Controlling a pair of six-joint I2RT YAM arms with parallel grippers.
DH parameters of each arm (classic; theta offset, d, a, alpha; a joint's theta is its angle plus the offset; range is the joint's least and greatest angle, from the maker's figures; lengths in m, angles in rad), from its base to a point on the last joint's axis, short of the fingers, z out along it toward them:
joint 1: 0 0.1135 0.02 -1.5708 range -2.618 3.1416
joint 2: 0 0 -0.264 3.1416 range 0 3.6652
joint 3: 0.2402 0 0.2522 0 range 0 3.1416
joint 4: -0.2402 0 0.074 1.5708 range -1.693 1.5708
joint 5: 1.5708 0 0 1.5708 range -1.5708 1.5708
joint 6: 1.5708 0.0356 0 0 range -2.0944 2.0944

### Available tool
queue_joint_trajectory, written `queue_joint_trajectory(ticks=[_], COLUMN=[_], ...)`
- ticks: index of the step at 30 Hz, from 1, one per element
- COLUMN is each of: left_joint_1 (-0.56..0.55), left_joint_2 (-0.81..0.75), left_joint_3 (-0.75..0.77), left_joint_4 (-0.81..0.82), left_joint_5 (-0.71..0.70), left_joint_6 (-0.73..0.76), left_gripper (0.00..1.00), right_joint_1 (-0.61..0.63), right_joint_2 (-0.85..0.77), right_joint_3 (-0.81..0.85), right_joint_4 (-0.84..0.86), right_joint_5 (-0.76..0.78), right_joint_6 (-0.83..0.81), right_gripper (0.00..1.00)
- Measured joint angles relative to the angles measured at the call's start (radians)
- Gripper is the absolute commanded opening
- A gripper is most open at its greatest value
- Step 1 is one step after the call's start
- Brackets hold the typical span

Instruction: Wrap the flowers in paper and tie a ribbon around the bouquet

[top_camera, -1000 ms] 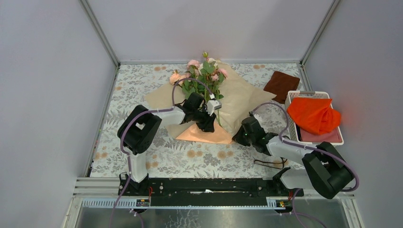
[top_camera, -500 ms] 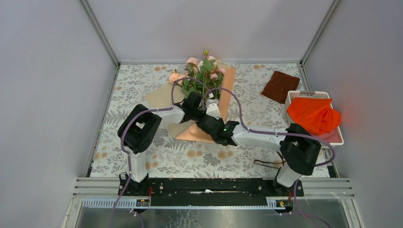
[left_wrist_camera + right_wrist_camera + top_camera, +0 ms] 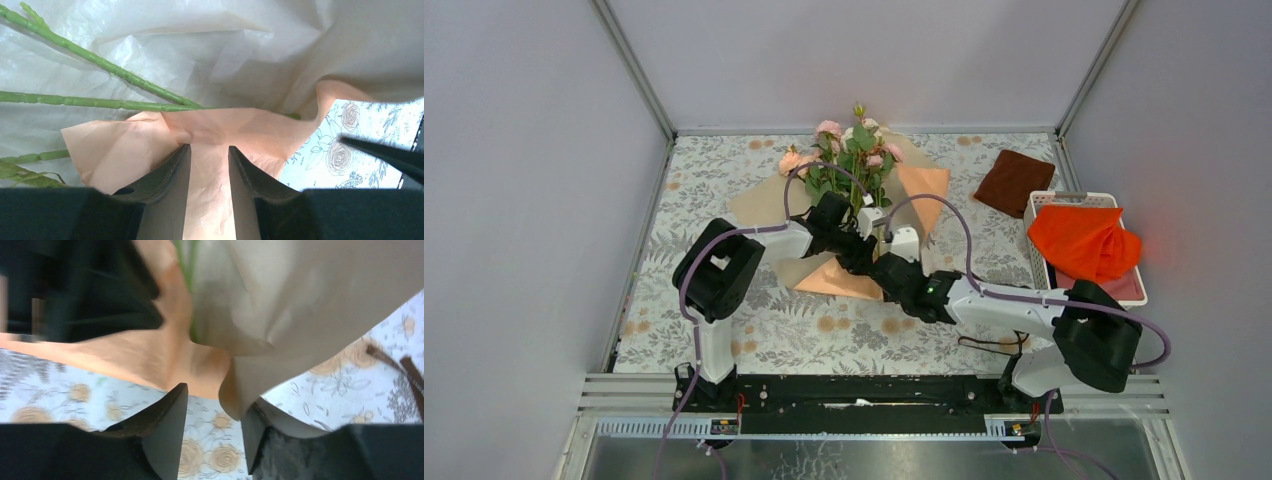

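Note:
The flowers (image 3: 849, 150), pink and cream roses with green leaves, lie on the paper (image 3: 921, 190) at the back middle; its right flap is turned over, peach side up. In the left wrist view green stems (image 3: 100, 102) lie across the pale paper (image 3: 210, 125). My left gripper (image 3: 209, 147) is part open over a bunched peach fold at the stem end (image 3: 856, 252). My right gripper (image 3: 215, 397) stands open just right of it (image 3: 892, 272), patterned table showing between its fingers and a tan paper edge (image 3: 250, 385) draped over the right fingertip. The thin dark ribbon (image 3: 986, 346) lies near the right arm's base.
A dark brown cloth (image 3: 1014, 180) lies at the back right. A white basket (image 3: 1072, 197) at the right edge holds a bright orange cloth (image 3: 1084, 243). Grey walls close in the floral table on three sides.
The right gripper carried the paper's right side up over the stems, then opened and drew back a little. The flap has dropped partly back, peach side up. The left gripper stayed in place.

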Motion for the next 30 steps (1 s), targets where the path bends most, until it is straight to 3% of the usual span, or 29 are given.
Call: queue_joint_trajectory(ticks=[9,14,20,22,27,30], left_joint_1=[0.001,0.001,0.001,0.001,0.001,0.001], left_joint_2=[0.0,0.0,0.001,0.001,0.001,0.001], left_joint_3=[0.0,0.0,0.001,0.001,0.001,0.001], left_joint_4=[0.0,0.0,0.0,0.0,0.0,-0.001], left_joint_5=[0.003,0.003,0.004,0.004,0.004,0.004], left_joint_6=[0.0,0.0,0.0,0.0,0.0,0.0], left_gripper=[0.42,0.42,0.42,0.42,0.42,0.42], right_joint_1=[-0.055,-0.055,-0.055,-0.055,-0.055,-0.055], right_joint_2=[-0.149,-0.15,-0.081,-0.06,-0.009,0.003], right_joint_3=[-0.286,-0.393,-0.391,-0.386,-0.345,-0.338], right_joint_4=[0.122,0.296,0.446,0.47,0.431,0.385], right_joint_5=[-0.043,-0.064,-0.048,-0.034,0.007,0.043], right_joint_6=[0.293,0.409,0.468,0.469,0.498,0.526], right_gripper=[0.81,0.84,0.81,0.75,0.4,0.24])
